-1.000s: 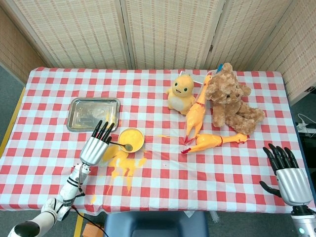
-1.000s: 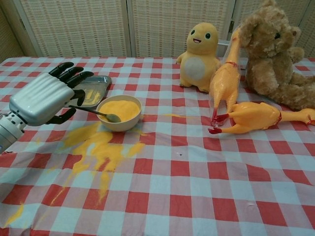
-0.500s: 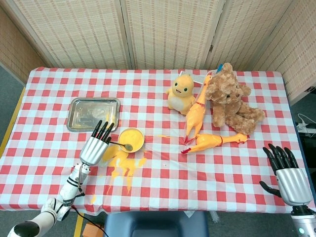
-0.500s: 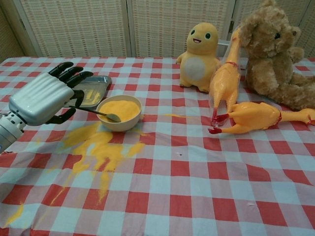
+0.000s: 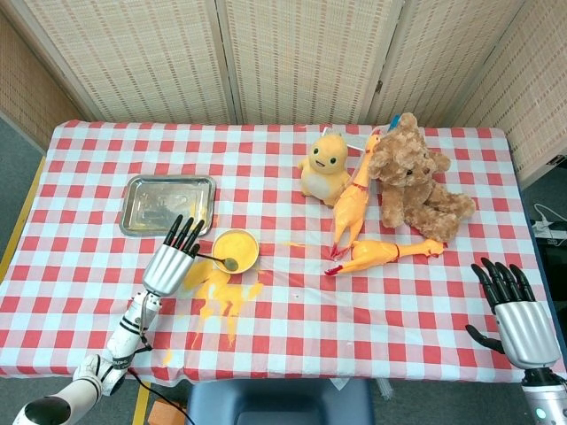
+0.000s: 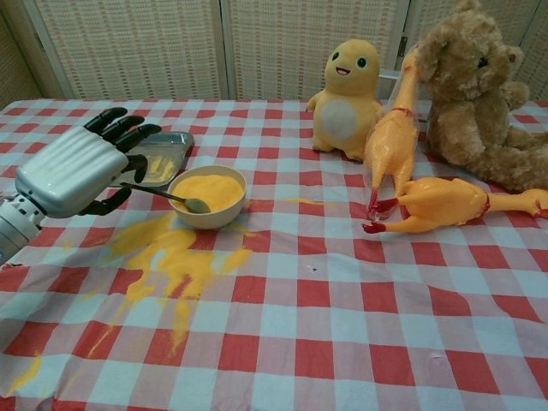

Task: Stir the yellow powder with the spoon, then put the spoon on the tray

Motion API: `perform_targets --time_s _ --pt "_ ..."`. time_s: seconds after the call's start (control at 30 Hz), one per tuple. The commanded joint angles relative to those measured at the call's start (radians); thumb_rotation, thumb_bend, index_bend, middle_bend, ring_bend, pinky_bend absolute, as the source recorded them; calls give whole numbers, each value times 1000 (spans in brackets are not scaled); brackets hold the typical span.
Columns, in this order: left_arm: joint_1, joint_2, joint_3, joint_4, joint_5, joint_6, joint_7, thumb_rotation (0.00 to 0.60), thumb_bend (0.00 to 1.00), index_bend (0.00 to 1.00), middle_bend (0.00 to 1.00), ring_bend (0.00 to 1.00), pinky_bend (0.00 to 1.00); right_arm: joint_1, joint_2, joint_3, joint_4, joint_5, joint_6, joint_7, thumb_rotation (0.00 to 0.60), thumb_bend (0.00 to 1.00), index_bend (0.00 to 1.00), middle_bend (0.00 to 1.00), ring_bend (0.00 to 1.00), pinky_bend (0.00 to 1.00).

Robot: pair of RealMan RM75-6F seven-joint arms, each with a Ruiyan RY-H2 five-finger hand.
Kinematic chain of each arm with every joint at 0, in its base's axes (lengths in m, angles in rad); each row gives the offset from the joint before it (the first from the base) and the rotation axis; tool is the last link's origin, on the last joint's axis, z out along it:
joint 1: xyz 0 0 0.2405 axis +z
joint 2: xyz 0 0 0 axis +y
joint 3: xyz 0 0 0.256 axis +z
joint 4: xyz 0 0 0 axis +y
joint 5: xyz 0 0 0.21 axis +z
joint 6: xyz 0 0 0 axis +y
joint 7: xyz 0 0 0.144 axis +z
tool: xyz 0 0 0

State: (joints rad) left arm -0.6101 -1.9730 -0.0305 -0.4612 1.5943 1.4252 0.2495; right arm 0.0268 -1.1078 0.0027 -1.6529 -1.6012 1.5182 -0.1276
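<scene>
A cream bowl (image 5: 236, 263) (image 6: 208, 215) of yellow powder (image 6: 210, 187) stands left of the table's middle. My left hand (image 5: 168, 264) (image 6: 73, 171) is just left of it and pinches the handle of a metal spoon (image 5: 217, 259) (image 6: 167, 196) between thumb and finger, the other fingers stretched out. The spoon's scoop lies on the powder in the bowl. A steel tray (image 5: 168, 204) (image 6: 169, 158) lies behind the hand. My right hand (image 5: 514, 314) hangs open over the table's front right corner.
Spilled yellow powder (image 5: 221, 297) (image 6: 171, 257) streaks the checked cloth in front of the bowl. A yellow plush toy (image 5: 323, 166), two rubber chickens (image 5: 350, 208) (image 5: 385, 254) and a brown teddy bear (image 5: 412, 177) fill the right half.
</scene>
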Motion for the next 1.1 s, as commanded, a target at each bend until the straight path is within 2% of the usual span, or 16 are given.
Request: perform_targets --time_s 0.03,0.7,1.1 --pt "0 0 -1 1 -1 -1 -1 600 463 477 50 0 0 0 0 0 1 0 0 0 600 74 0 0 0 0" --pt "-2 -1 -3 9 -5 -9 -9 600 461 524 52 0 0 2 -5 2 3 5 -5 -7 600 74 0 0 0 0" --pt "-3 -2 -5 15 -10 -17 -14 600 458 502 52 0 0 4 -7 3 3 8 -9 -11 600 74 0 0 0 0"
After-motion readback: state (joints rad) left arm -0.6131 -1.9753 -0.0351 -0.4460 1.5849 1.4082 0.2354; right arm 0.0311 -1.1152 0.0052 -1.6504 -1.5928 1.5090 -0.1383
